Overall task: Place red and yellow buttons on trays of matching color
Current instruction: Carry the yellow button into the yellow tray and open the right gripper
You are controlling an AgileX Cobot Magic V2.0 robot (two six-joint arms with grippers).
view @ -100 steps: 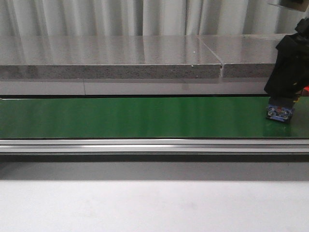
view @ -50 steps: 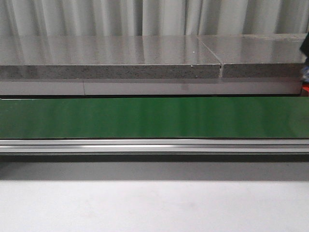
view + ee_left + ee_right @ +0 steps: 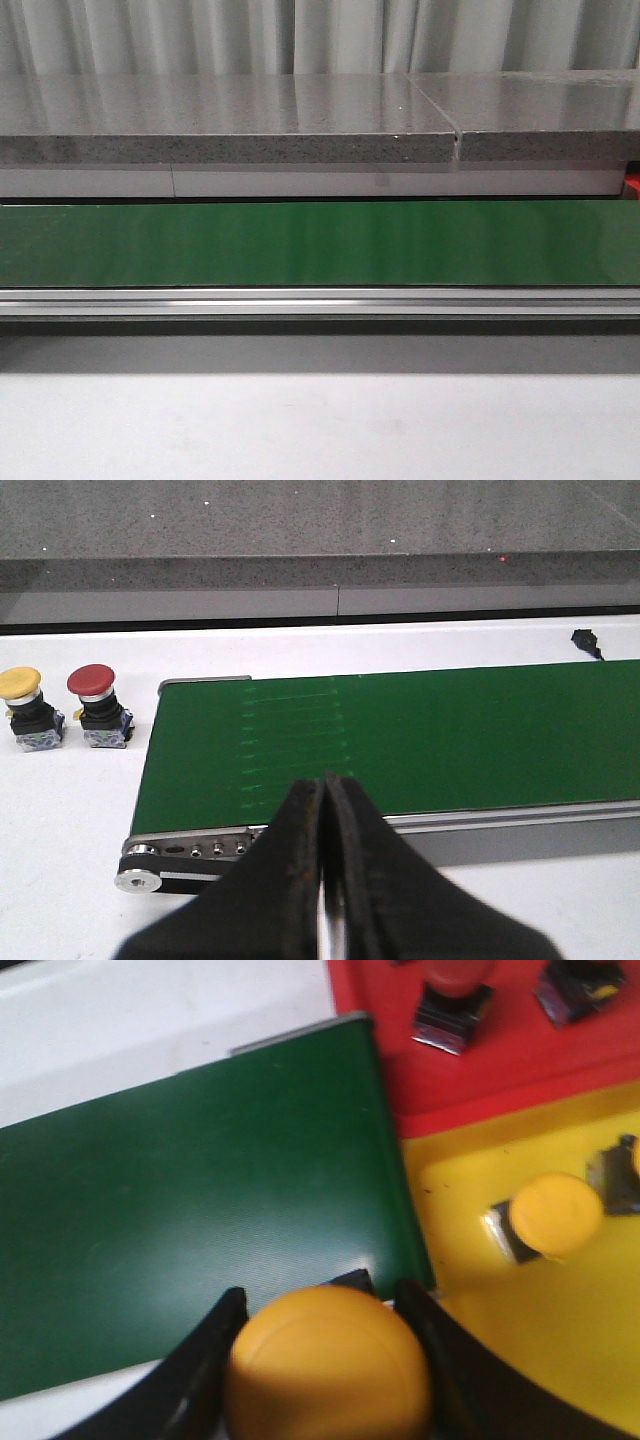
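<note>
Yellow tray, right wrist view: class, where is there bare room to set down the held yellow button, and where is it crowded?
The right gripper holds a yellow button. The yellow tray is bare between the green belt and the lying yellow button. Its edge by the red tray is crowded.

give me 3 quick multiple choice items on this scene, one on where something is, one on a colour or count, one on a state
1. Where do the two waiting buttons stand in the left wrist view?
A. on the green belt
B. on the white table beside the belt's end
C. in a tray

2. What colour is the button cap between the right gripper's fingers?
A. yellow
B. red
C. blue

3. How are the left gripper's jaws?
A. wide open
B. shut on a button
C. shut, holding nothing

Answers:
1 B: the yellow button and red button sit on the white table, off the belt.
2 A: the held cap is yellow.
3 C: the left gripper has its fingers pressed together, empty.
</note>
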